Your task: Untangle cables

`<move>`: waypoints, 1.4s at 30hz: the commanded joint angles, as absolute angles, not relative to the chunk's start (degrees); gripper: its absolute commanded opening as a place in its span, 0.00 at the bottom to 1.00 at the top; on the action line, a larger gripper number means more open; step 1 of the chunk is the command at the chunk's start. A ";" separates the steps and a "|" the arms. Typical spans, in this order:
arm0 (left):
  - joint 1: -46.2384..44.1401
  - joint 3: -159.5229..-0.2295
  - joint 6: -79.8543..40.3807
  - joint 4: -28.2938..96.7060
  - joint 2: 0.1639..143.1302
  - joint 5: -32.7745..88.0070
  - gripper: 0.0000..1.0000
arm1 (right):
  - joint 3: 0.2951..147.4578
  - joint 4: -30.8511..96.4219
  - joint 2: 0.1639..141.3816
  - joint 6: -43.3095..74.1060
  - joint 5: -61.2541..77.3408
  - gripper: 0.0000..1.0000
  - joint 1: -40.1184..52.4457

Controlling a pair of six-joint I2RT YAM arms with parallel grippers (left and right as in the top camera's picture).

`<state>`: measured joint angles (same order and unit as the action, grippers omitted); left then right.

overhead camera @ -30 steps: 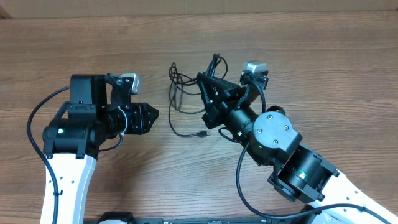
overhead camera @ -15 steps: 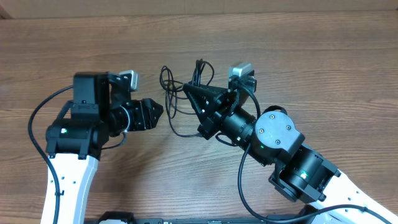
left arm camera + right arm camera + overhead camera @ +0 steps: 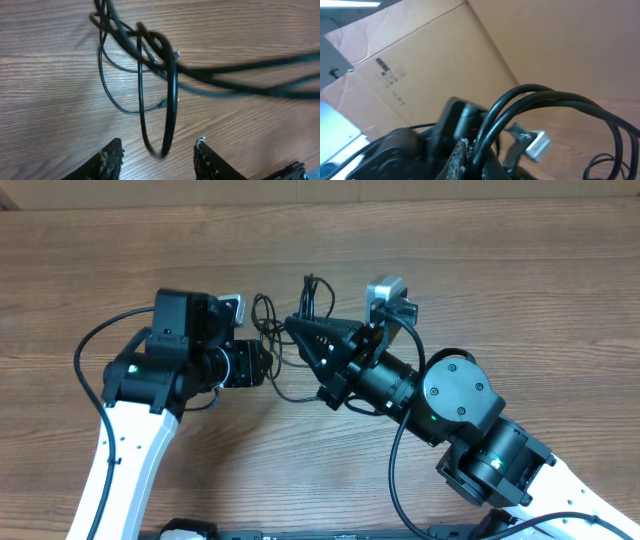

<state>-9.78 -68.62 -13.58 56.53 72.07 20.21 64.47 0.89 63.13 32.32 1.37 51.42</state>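
**Risk: left grab cinches the knot or catches two strands**

Thin black flexible cables with small plug ends (image 3: 308,290) sit bunched at 12 o'clock from the middle of the brown wood-grain surface (image 3: 520,270), partly raised off it. The right jaws, reaching in from 4 o'clock, are fully closed on the bundle. In the right wrist view two cords arc up from the clamp.

The left jaws come from 9 o'clock and stand partly open with nothing in them. In the left wrist view a hanging loop (image 3: 170,125) drops toward 6 o'clock. Its bottom is at the mouth between the fingertips (image 3: 114,150), and contact is not visible.

What could go wrong:
- The loop is doubled, so closing here likely grabs both strands and a pull tightens the crossing at 12 o'clock.
- The strands running to 3 o'clock could slip out of the right clamp.
- The small plug (image 3: 162,104) may snag.
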 commanded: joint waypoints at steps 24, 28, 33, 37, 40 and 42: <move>-10.17 -69.30 -13.45 55.94 73.84 19.11 0.04 | 66.50 25.04 61.19 34.09 -5.08 0.04 51.27; -10.17 -71.31 -11.88 58.00 71.59 19.53 0.04 | 66.50 29.93 61.25 34.09 -5.10 0.04 51.27; -10.17 -77.06 -8.62 63.46 67.42 19.51 0.04 | 66.48 35.64 61.25 34.02 -5.41 0.64 51.27; -10.17 -84.42 -6.46 68.93 64.42 19.53 0.04 | 66.46 38.30 61.25 34.02 -7.09 0.92 51.27; -10.17 -88.73 -5.28 72.14 63.40 19.53 0.04 | 66.46 38.06 61.25 32.25 -7.09 0.95 51.27; -10.17 -91.85 -3.86 74.85 63.11 19.51 0.04 | 66.46 38.00 61.25 30.96 -7.16 0.97 51.24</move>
<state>-9.78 -87.61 -7.46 73.10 64.01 18.85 64.84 38.46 62.41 33.36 -6.13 51.37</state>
